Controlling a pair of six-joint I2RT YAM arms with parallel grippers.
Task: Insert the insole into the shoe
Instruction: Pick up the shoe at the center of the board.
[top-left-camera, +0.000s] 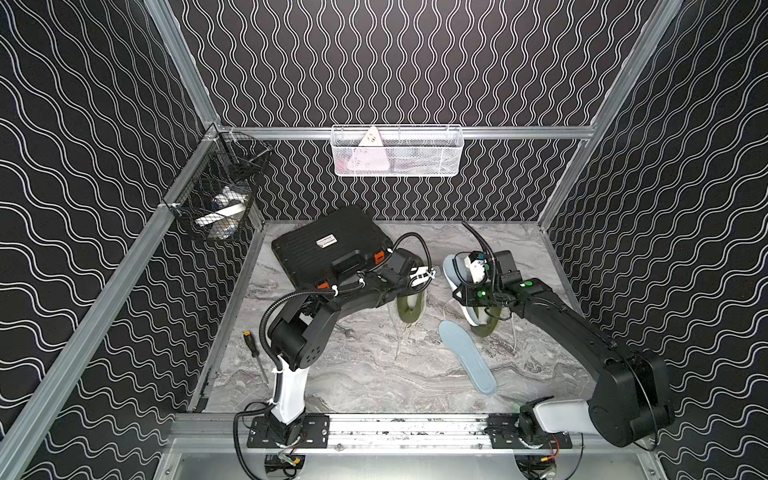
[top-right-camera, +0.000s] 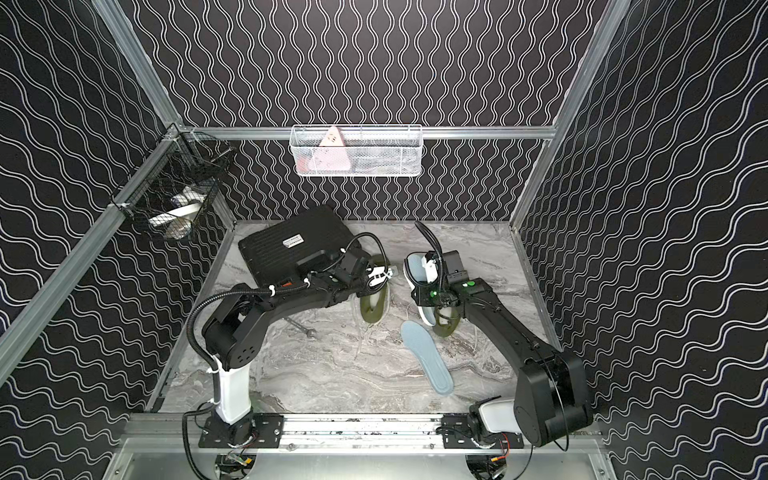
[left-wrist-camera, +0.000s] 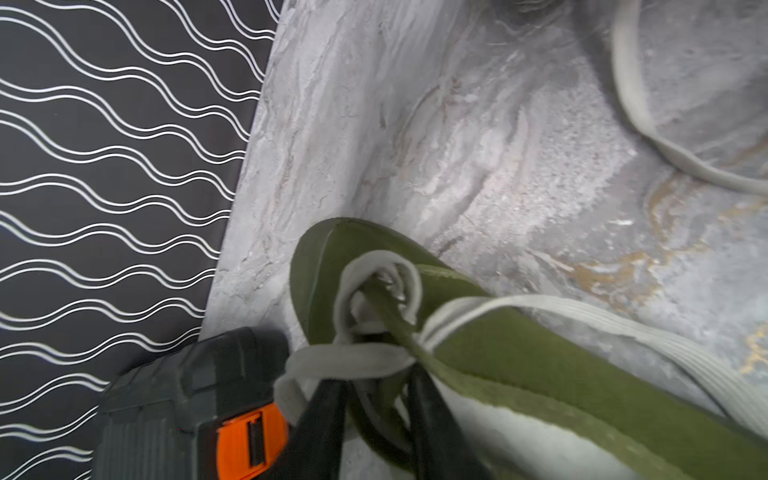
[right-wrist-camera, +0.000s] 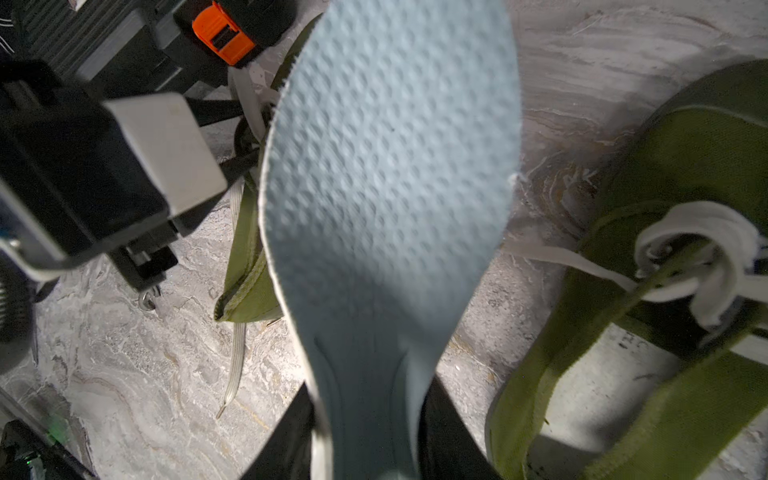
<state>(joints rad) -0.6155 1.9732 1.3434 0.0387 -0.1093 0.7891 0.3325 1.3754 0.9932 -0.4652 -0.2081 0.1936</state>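
Marble-patterned tabletop (top-left-camera: 365, 374) inside black walls with white wavy lines, and right of centre in both top views the pale blue insole (top-left-camera: 451, 269) stands up off the surface, its heel end pinched in the right gripper (right-wrist-camera: 365, 449). In the right wrist view the black fingers (right-wrist-camera: 286, 436) press on both sides of the narrow heel, and the dimpled face fills the frame. Just below it in a top view sits an olive-and-white shoe (top-left-camera: 484, 328), mostly under the right wrist, laces trailing. Over at centre, the left gripper (left-wrist-camera: 376, 386) is down on the other shoe (top-left-camera: 409, 309). Its fingers sit close together on either side of the olive tongue, beside the grey lace (left-wrist-camera: 353, 359), though whether they actually clamp it I cannot tell. A second insole (top-left-camera: 467, 357), same pale blue, lies flat on the table lower right of centre, its upper tip close to the first shoe. Containers now: a white mesh basket (top-left-camera: 397, 151) hangs on the back wall with a pinkish-white triangular item in it. A black wire basket (top-left-camera: 216, 199) at upper left holds white objects too small to name. A black ribbed case (top-left-camera: 332, 245) with orange latches lies behind the left arm, right beside the other shoe. A screwdriver (top-left-camera: 255, 355) lies at the table's left edge, well apart from both shoes.
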